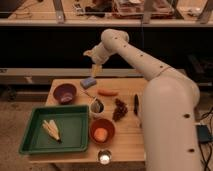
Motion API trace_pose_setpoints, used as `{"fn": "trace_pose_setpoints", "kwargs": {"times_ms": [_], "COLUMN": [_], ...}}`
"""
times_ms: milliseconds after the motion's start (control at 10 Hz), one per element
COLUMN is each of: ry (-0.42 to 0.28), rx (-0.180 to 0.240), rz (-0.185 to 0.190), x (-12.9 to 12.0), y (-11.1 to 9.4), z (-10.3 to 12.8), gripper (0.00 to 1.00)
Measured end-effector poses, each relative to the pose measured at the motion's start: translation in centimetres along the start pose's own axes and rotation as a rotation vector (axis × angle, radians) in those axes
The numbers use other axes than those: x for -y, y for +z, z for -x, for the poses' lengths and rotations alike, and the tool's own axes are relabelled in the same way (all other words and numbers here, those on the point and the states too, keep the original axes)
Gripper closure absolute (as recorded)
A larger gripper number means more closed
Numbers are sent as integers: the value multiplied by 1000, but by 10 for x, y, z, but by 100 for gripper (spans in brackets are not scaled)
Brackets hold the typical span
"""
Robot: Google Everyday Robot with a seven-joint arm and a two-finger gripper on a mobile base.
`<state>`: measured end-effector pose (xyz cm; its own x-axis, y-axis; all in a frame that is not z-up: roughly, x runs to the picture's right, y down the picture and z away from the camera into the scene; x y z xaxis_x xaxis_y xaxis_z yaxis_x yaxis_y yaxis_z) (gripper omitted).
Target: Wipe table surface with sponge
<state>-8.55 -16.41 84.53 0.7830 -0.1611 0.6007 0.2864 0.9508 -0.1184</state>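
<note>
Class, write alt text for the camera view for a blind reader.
A white robot arm's open claw hangs above a blue sponge on a wooden table with a purple bowl and a green tray.

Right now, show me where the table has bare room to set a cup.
Bare wood: front, between the orange bowl and the arm; back edge behind the carrot. Crowded around the grapes. Gripper hangs open above the sponge.

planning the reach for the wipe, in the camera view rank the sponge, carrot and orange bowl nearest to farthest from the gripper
The gripper hangs over the far edge of the table surface.
1. sponge, just below the gripper at the far edge
2. carrot, a little further in, toward the middle
3. orange bowl, near the front edge
</note>
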Motion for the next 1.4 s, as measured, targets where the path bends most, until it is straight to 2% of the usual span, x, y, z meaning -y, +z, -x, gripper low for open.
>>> {"fn": "trace_pose_setpoints", "kwargs": {"times_ms": [200, 400, 500, 800, 1000, 1200, 1400], "ry": [-26, -70, -92, -135, -147, -149, -147], "rx": [-26, -50, -65, -96, -116, -121, -127], "rz": [-2, 1, 20, 65, 73, 70, 72], "x": [30, 48, 51, 38, 15, 5, 1], "y": [22, 37, 40, 46, 45, 50, 53], "z": [-29, -38, -42, -49, -44, -35, -37], "gripper": [20, 20, 20, 20, 20, 20, 20]}}
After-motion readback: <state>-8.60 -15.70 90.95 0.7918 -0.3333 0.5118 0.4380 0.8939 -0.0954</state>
